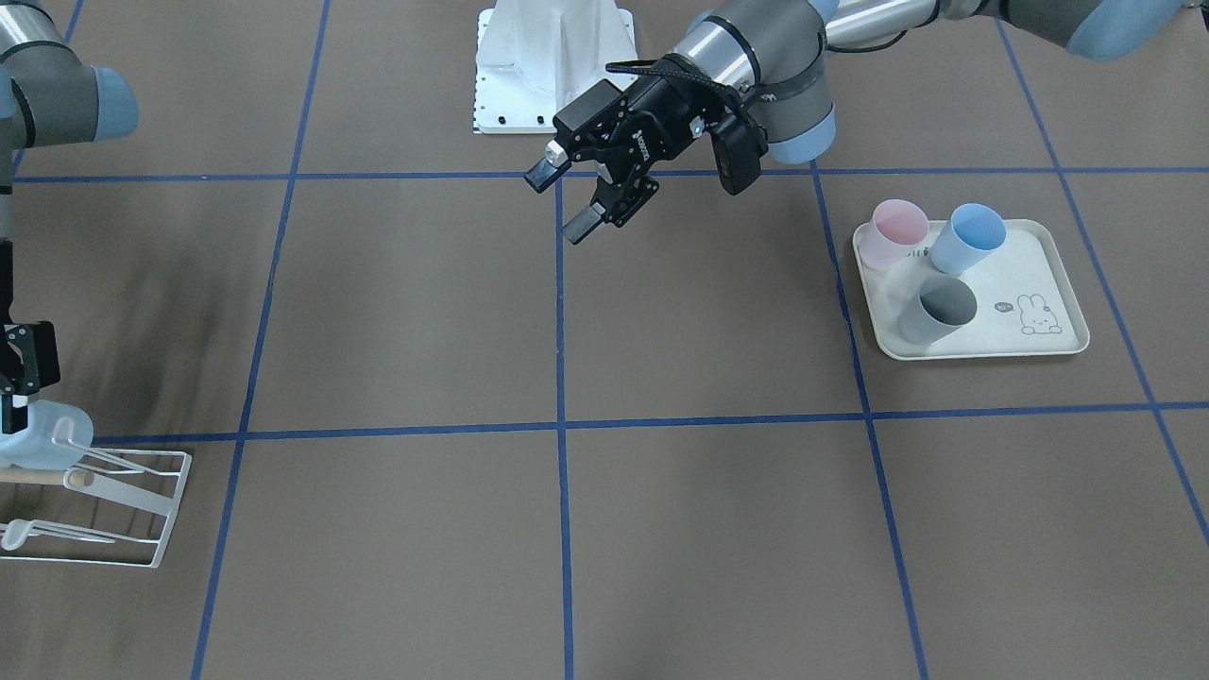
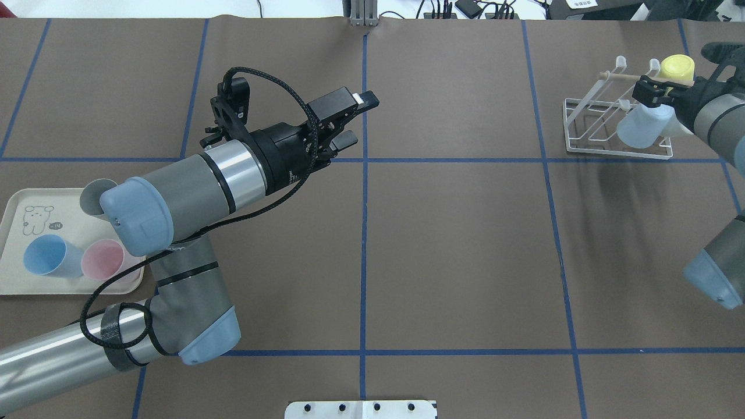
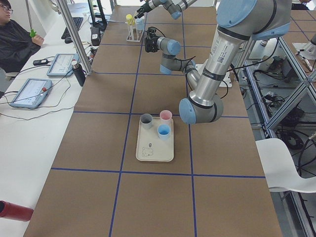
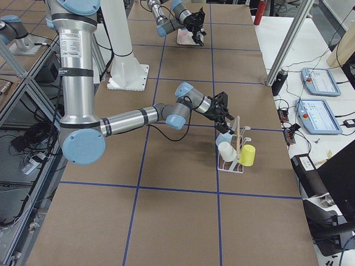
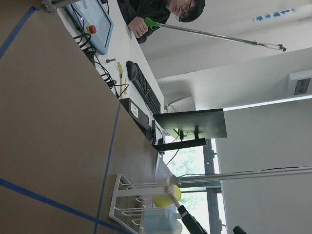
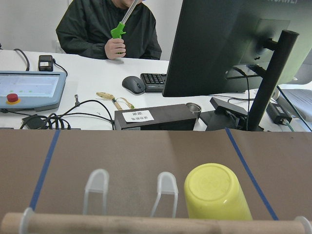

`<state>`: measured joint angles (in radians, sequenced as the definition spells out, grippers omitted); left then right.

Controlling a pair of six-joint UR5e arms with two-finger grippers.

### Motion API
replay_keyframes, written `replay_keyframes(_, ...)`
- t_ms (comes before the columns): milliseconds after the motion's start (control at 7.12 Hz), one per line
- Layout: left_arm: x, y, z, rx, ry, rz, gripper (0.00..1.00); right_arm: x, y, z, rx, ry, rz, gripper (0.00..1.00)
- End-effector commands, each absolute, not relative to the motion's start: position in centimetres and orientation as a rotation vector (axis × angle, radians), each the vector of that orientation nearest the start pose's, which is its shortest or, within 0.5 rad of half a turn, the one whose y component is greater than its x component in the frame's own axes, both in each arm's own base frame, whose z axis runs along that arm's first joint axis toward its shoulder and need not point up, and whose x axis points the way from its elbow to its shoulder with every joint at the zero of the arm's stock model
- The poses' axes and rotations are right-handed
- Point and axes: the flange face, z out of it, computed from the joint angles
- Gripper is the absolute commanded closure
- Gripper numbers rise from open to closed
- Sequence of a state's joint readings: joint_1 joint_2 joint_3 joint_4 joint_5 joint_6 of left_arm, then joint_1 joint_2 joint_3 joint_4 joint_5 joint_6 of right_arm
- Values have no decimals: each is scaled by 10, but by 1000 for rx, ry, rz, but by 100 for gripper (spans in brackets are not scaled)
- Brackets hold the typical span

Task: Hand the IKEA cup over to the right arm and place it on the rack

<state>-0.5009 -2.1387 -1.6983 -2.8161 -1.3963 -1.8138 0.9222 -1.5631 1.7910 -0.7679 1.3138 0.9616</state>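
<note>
Here, the left arm (image 2: 192,186) reaches out high over the middle of the brown table (image 2: 465,244), its forearm level. The left gripper (image 2: 358,119) points forward with its fingers spread apart and nothing between them.

The right arm (image 2: 719,116) stretches to the far right corner. The right gripper (image 2: 651,96) sits at the white wire rack (image 2: 617,153) and is wide open by the pale IKEA cup (image 2: 640,127), its fingertips partly hidden. The cup is tilted against the rack's prongs, just under the wooden dowel (image 2: 623,75). A yellow cup (image 2: 678,67) sits upside down on the rack beside it.

On the left, a cream tray (image 2: 64,203) holds three upright cups: blue (image 2: 49,256), pink (image 2: 103,260) and grey (image 2: 96,195).
</note>
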Motion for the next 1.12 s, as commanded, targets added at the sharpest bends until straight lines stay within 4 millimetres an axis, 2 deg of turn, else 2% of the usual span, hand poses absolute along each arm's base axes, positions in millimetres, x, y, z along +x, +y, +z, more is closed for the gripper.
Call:
replay_keyframes(0, 405, -411, 144, 352, 1873, -596, 0, -155, -497, 401, 851, -706, 394, 0)
replay_keyframes(140, 379, -412, 146, 377, 1767, -541, 0, -144, -478, 359, 793, -740, 375, 0)
replay_keyframes(281, 361, -410, 156, 420, 1627, -468, 0, -141, -464, 331, 764, -780, 362, 0)
replay_keyframes(421, 343, -409, 174, 425, 1484, -384, 1, -147, -461, 320, 718, -859, 395, 0)
replay_keyframes(562, 332, -406, 200, 422, 1341, -287, 1, -158, -462, 296, 664, -974, 387, 0)
replay_keyframes(843, 293, -420, 250, 436, 1131, -85, 1, -177, -465, 251, 552, -1157, 462, 0)
replay_keyframes(983, 286, -422, 286, 400, 1067, -23, 1, -200, -461, 234, 521, -1222, 464, 0)
